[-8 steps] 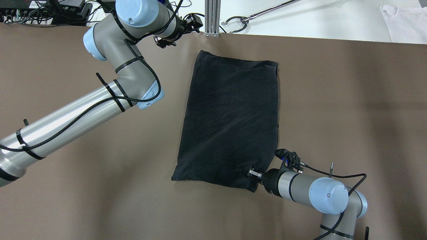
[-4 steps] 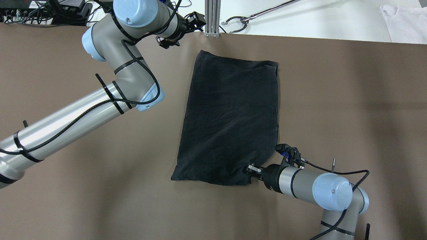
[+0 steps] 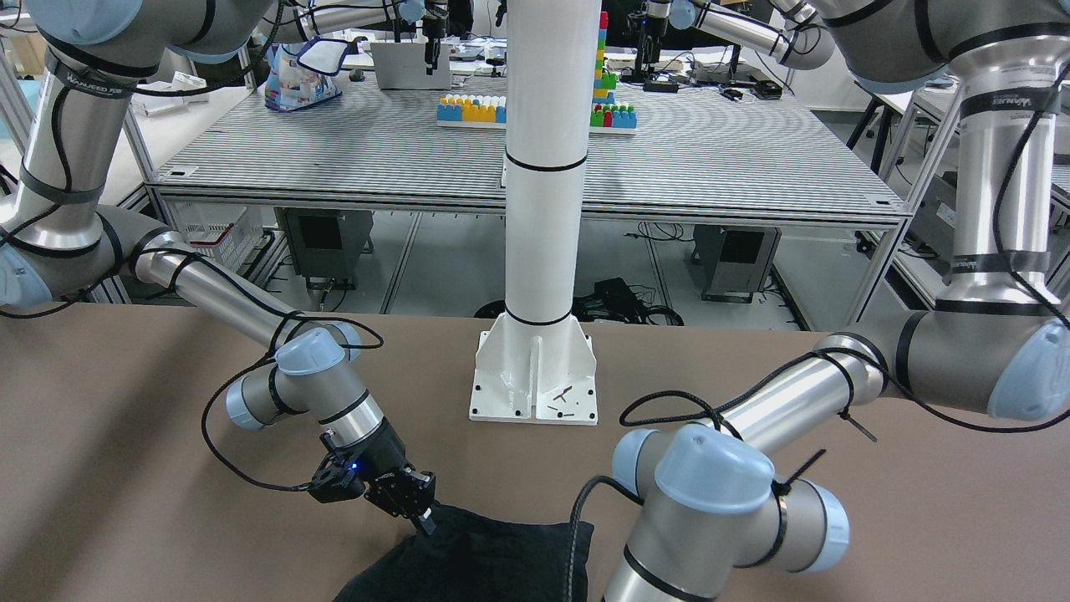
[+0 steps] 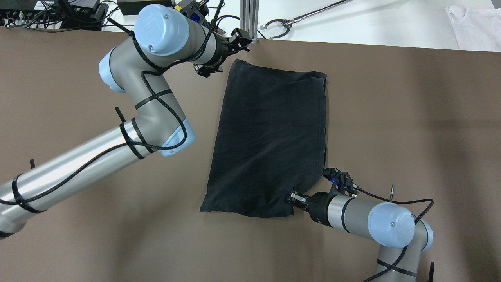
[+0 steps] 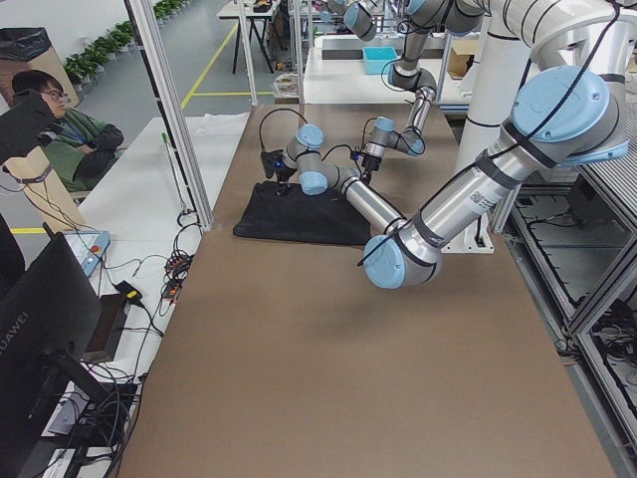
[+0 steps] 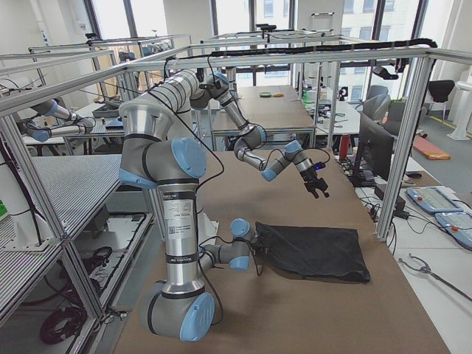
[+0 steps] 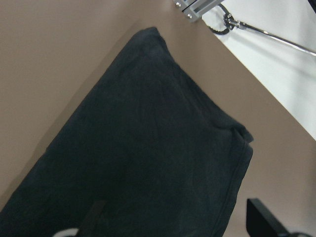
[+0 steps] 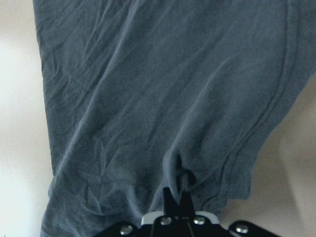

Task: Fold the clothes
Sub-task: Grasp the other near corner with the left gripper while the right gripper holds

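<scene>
Lying flat on the desk (image 4: 391, 117), the clothes (image 4: 270, 137) are being pinched at the robot-side corner by the right tool (image 4: 292, 196); the left tool (image 4: 239, 41) is hovering, fingers spread, beside a far corner.

The overhead camera looks straight down onto the brown surface (image 4: 391, 117). The front camera faces the robot, low, towards the white pillar (image 3: 543, 209). Side cameras look along from each end. Both wrist cameras sit close over the black cloth (image 4: 270, 137), shared by all views.
</scene>
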You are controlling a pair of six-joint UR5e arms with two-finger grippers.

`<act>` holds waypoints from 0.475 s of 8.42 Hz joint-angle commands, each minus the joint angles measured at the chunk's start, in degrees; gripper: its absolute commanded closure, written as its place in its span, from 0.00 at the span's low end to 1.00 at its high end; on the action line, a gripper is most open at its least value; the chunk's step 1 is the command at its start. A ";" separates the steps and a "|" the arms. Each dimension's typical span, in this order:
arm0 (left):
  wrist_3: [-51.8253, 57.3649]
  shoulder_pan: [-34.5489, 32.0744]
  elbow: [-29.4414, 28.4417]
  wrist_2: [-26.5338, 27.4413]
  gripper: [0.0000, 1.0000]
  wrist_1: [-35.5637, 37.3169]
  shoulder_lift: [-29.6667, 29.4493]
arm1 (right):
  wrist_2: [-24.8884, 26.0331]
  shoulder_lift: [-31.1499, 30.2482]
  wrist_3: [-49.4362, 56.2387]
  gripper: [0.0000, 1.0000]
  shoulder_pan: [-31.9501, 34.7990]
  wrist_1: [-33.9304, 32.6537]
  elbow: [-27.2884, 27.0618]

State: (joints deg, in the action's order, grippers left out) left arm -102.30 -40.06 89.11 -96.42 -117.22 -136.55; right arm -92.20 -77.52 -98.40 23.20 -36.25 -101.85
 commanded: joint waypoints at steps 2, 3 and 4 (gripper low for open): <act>-5.00 11.20 17.14 8.75 0.00 -6.88 18.23 | -0.26 0.00 0.14 1.00 -0.17 -0.05 -0.10; -4.84 14.71 16.80 12.62 0.00 -7.14 19.29 | -0.35 0.09 0.14 1.00 -0.26 -0.05 -0.10; -4.66 18.06 16.53 17.01 0.00 -11.58 22.87 | -0.35 0.00 0.31 1.00 -0.34 -0.05 -0.01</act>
State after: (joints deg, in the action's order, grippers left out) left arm -106.79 -28.24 105.27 -86.91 -124.09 -118.72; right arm -92.46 -77.48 -98.25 23.03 -36.30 -101.92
